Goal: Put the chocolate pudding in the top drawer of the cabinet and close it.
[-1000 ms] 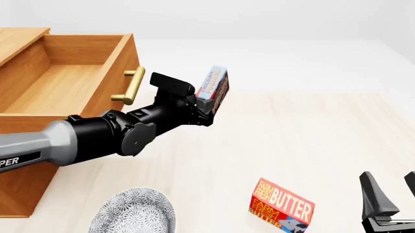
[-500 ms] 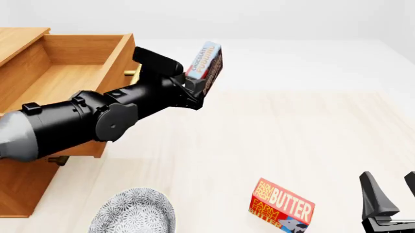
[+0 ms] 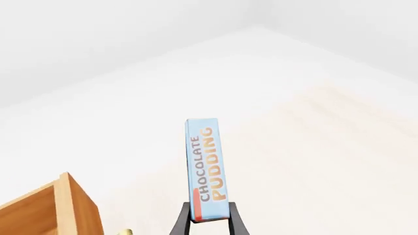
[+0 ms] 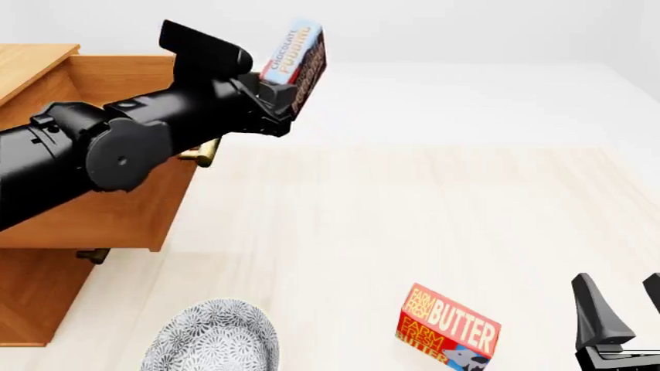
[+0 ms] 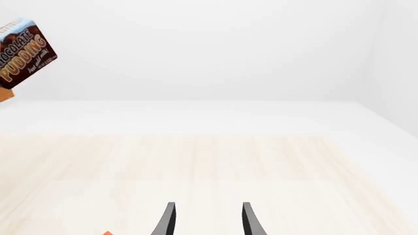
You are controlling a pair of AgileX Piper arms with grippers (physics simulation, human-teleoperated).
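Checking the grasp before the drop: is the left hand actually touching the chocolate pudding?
Touching. In the left wrist view the left hand has both fingers pressed against the lower end of the chocolate pudding, with no gap.

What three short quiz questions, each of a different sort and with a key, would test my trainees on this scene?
1. True or false: the chocolate pudding already lies inside the top drawer.
2. Which tool holds the pudding box? A) left tool B) right tool C) neither
3. Fill in: the red box standing on the table near the right tool reads ____.

Key:
1. False: it is held in the air, beside the cabinet.
2. A: the left tool is shut on the box's lower end; the right tool is open and holds nothing.
3. BUTTER: it is the butter box, right of the patterned bowl.
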